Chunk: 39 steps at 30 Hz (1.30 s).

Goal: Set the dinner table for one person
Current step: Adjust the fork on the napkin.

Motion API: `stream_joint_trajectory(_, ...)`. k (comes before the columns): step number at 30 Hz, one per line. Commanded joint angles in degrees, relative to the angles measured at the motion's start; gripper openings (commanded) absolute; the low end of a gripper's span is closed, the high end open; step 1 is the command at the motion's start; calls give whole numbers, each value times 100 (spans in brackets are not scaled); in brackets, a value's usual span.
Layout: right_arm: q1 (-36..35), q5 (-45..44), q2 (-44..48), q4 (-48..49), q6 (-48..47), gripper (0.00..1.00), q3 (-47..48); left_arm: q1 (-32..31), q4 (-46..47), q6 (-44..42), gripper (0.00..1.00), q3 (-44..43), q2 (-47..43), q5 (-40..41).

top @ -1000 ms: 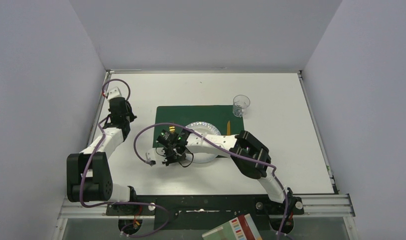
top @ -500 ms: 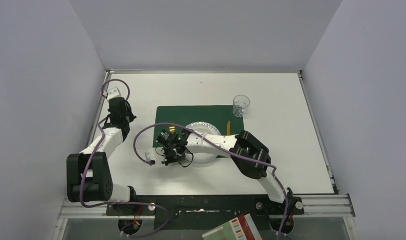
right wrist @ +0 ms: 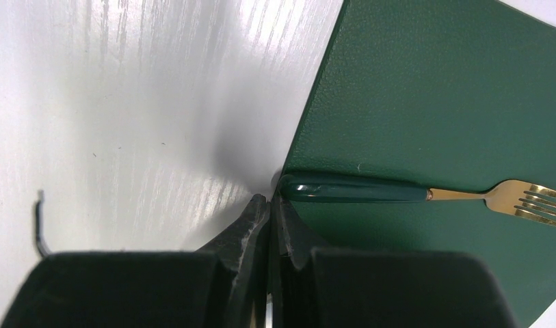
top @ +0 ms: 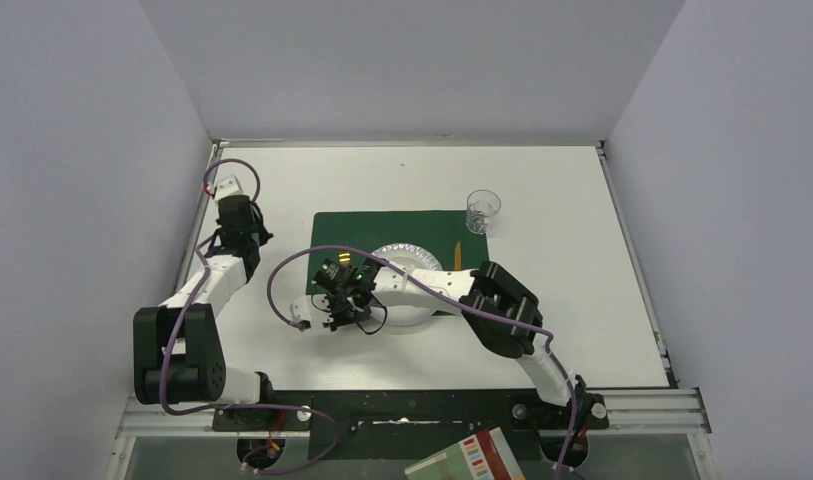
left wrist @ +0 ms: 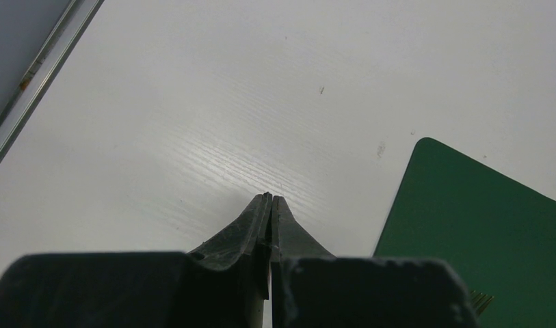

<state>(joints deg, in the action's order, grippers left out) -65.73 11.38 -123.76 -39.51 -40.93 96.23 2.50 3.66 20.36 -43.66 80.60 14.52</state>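
Fork (right wrist: 357, 190) placement judged in hand, on placemat (right wrist: 425, 102) atop table (left wrist: 193, 102)
Right gripper (right wrist: 269, 199) pinched together, empty, just beside handle end; left gripper (left wrist: 271, 198) likewise together, over table; next: gentle straightening nudge

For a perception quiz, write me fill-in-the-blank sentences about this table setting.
The fork lies on the placemat; its tines are ____-coloured.
The left gripper and the right gripper are both ____.
The clear cup stands by the placemat's far ____ corner.
Missing words: gold; shut; right.
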Motion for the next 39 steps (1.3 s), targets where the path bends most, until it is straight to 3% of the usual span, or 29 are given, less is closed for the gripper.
stream_joint_trajectory(1,-62,95,35,227,-47,0,136,57,94,12,0,-255,30,-29)
stream_joint_trajectory(29,-80,43,4,425,51,0,385,101,49,31,0,-276,69,-34)
stream_joint_trajectory(36,-26,-660,287,323,371,16,1215,127,-3,49,22,-287,74,-109)
stream_joint_trajectory(38,-17,-1081,408,435,431,29,1459,136,-43,31,27,-300,108,-120)
stream_joint_trajectory(39,-18,-1335,460,493,424,40,1575,148,-67,11,29,-320,120,-116)
